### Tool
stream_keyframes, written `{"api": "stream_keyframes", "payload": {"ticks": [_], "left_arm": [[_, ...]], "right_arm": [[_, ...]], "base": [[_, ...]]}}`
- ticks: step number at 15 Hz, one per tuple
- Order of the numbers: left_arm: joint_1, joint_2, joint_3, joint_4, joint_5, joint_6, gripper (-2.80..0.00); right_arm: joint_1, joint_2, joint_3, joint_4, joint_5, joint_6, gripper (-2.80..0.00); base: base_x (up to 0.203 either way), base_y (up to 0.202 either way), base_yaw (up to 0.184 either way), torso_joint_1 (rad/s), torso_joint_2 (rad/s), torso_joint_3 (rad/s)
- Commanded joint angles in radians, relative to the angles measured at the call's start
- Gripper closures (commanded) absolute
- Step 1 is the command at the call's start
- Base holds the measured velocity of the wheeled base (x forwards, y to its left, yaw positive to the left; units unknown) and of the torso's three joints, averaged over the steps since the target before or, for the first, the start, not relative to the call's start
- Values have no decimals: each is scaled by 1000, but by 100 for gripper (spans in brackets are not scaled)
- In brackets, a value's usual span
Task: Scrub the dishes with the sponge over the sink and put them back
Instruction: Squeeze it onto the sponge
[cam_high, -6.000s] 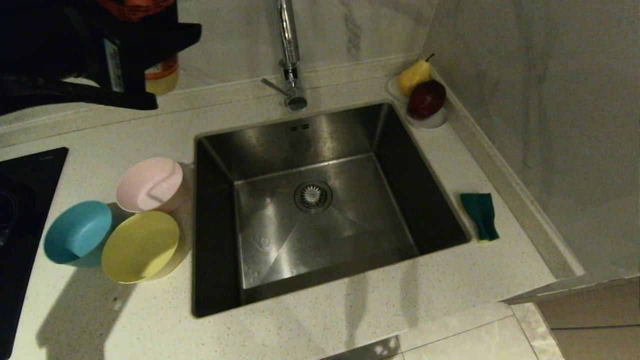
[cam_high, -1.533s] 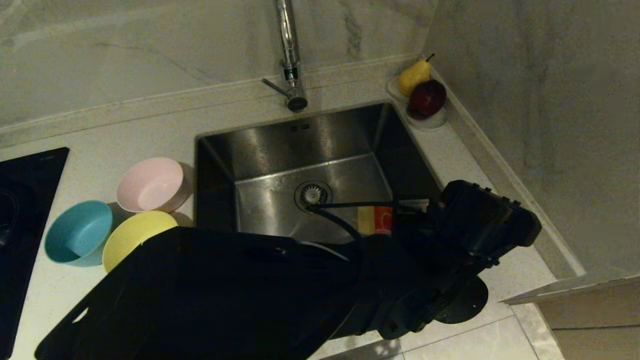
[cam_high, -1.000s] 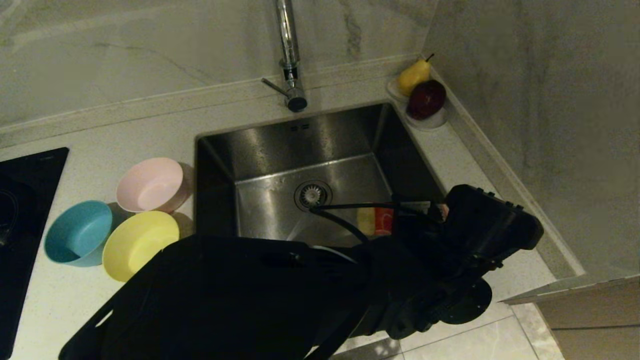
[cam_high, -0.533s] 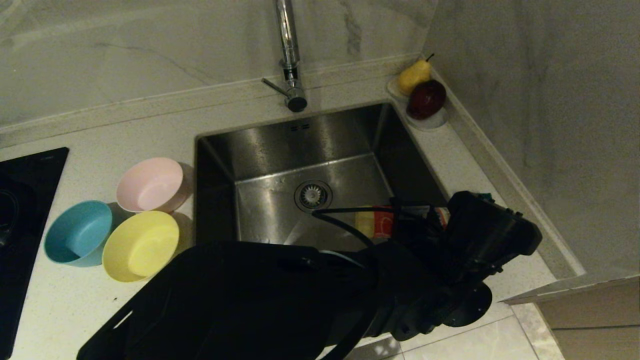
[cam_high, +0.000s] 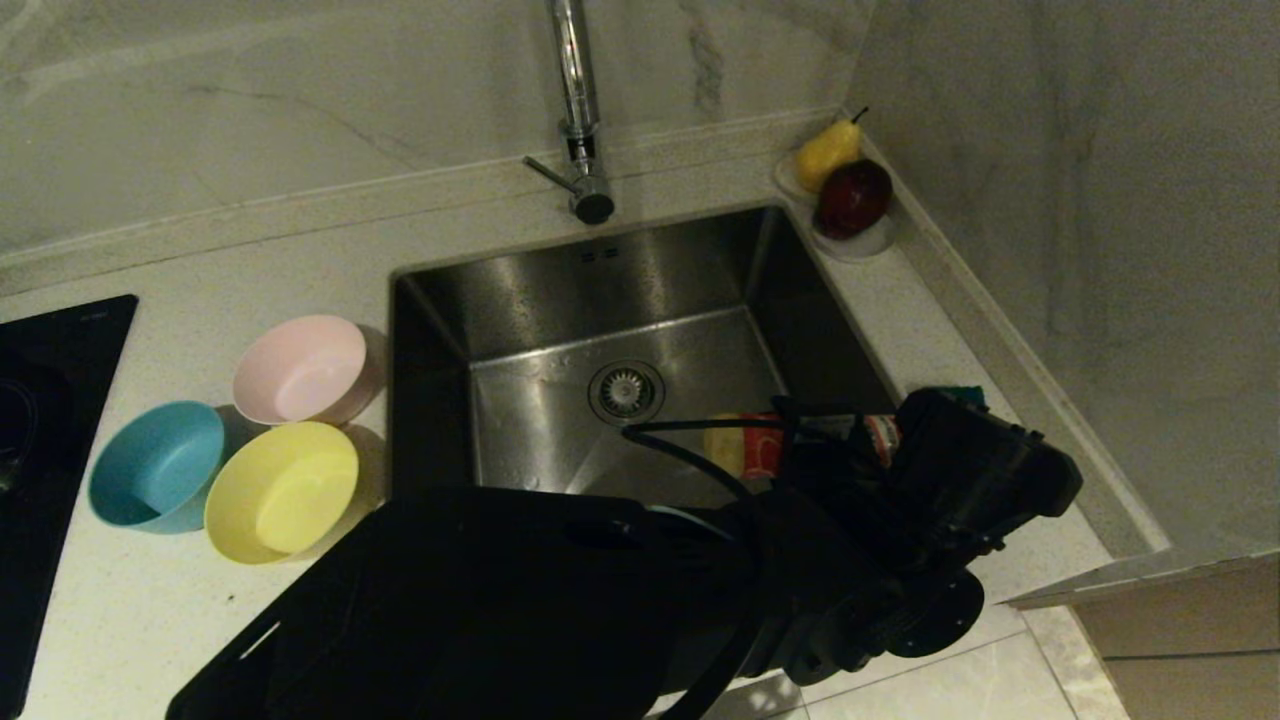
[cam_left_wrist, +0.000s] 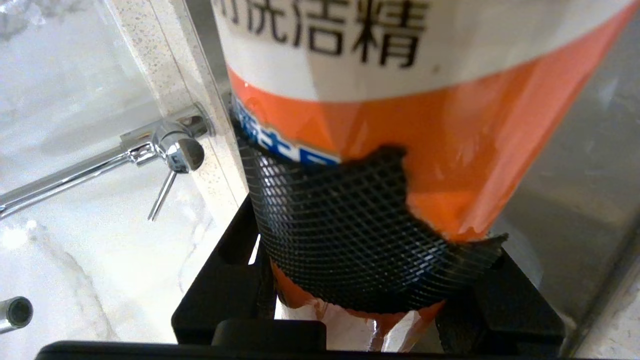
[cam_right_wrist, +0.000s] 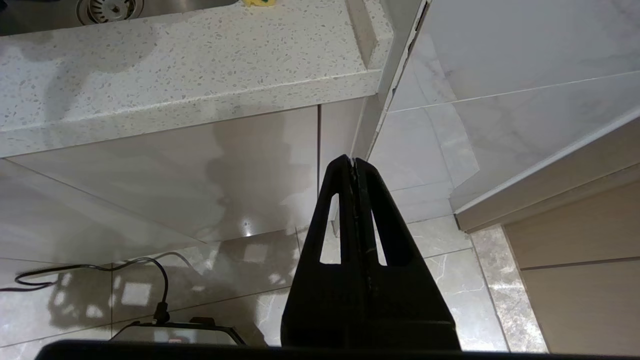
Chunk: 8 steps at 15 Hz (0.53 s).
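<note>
1. My left gripper (cam_high: 832, 440) is clamped about halfway in on the detergent bottle (cam_left_wrist: 400, 125). It holds the bottle roughly level over the right-hand side of the sink (cam_high: 430, 400), and the netted pads grip the orange label.
2. I take this step to be putting soap on the sponge (cam_high: 966, 392). The sponge lies on the counter just right of the sink, and only a green sliver shows past my wrist.
3. I cannot see the nozzle from here, so I should tip slowly and confirm it is above the sponge before squeezing.
4. A short, light squeeze should do. The bottle wall looks soft, and a hard pinch would probably flood the counter.
5. Any drip should fall on the sponge or into the sink, not on the counter edge.
6. The pink bowl (cam_high: 300, 368), blue bowl (cam_high: 155, 465) and yellow bowl (cam_high: 282, 490) sit together left of the sink, not yet scrubbed.
7. My right gripper (cam_right_wrist: 354, 165) hangs below the counter in front of the sink, its fingers pressed together and holding nothing.
</note>
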Motion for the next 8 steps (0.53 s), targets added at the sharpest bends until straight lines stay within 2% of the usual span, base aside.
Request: {"api": "stream_keyframes", "payload": {"ticks": [1, 8], "left_arm": [[1, 4, -2, 2, 10, 6, 0], [9, 15, -16, 4, 10, 13, 0]], "right_arm": [[0, 0, 0, 0, 1, 1, 0], [0, 0, 1, 0, 0, 0, 0]], "base": [[0, 0, 0, 0, 0, 0], [0, 0, 0, 0, 0, 0]]}}
